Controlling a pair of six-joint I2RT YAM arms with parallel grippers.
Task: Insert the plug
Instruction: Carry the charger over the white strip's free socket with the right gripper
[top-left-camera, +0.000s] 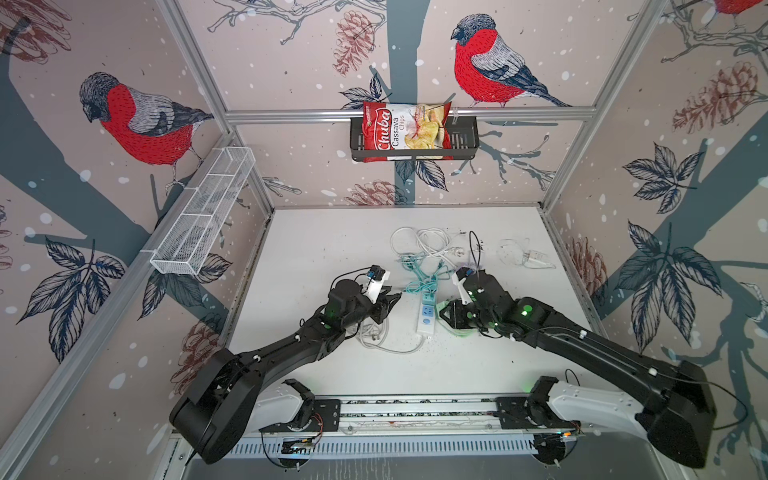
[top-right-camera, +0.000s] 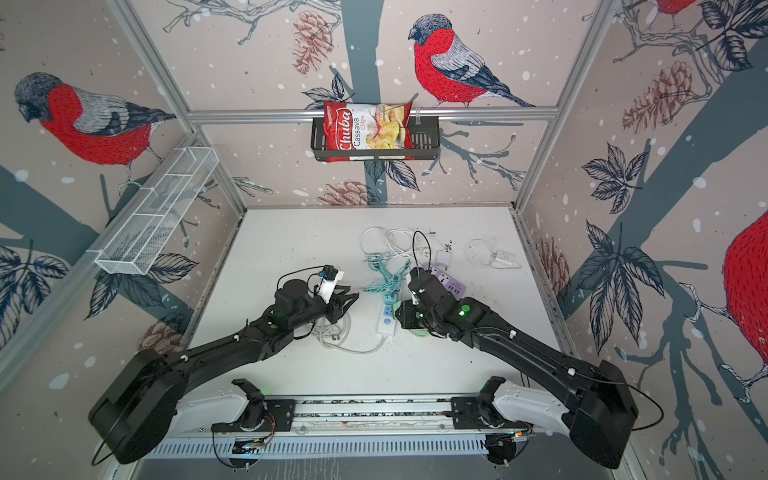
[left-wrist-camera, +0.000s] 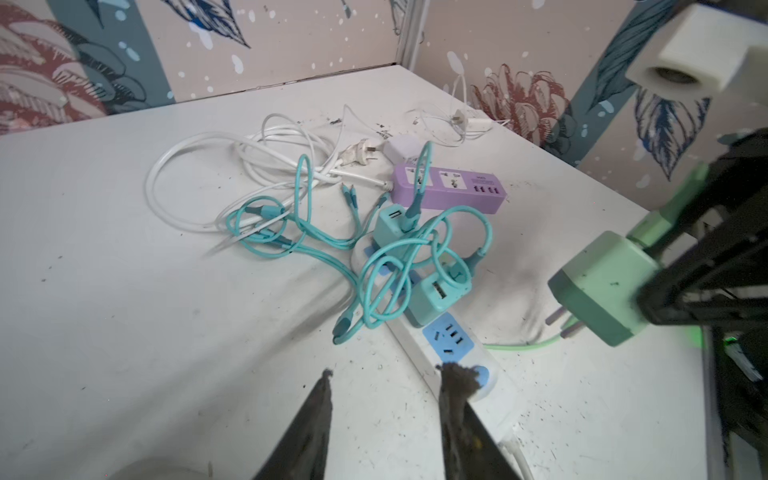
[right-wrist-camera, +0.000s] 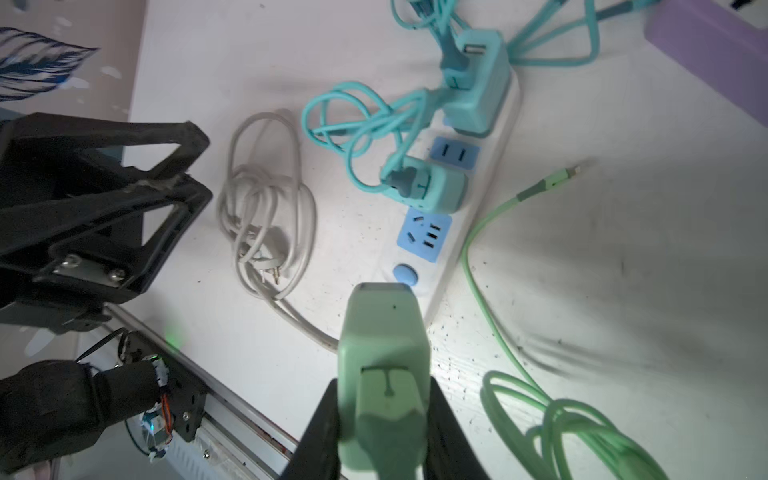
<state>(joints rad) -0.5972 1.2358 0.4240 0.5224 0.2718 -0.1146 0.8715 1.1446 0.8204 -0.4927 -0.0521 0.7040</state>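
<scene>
Found white power strip (top-left-camera: 427, 318) on scuffed, speckled white surface (top-left-camera: 332, 249), bird-print walls (top-left-camera: 291, 62) behind. Noted right end effector (right-wrist-camera: 382, 399) clamped on green plug (right-wrist-camera: 384, 332) beside strip's switch end; left end effector (left-wrist-camera: 388, 370) partly open, empty, near strip.

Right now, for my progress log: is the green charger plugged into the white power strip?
Out. The right gripper holds the green charger clear of the white power strip, both prongs bare.

The plug (right-wrist-camera: 382, 332) is matt green plastic, the power strip (right-wrist-camera: 490, 158) smooth white plastic.
</scene>
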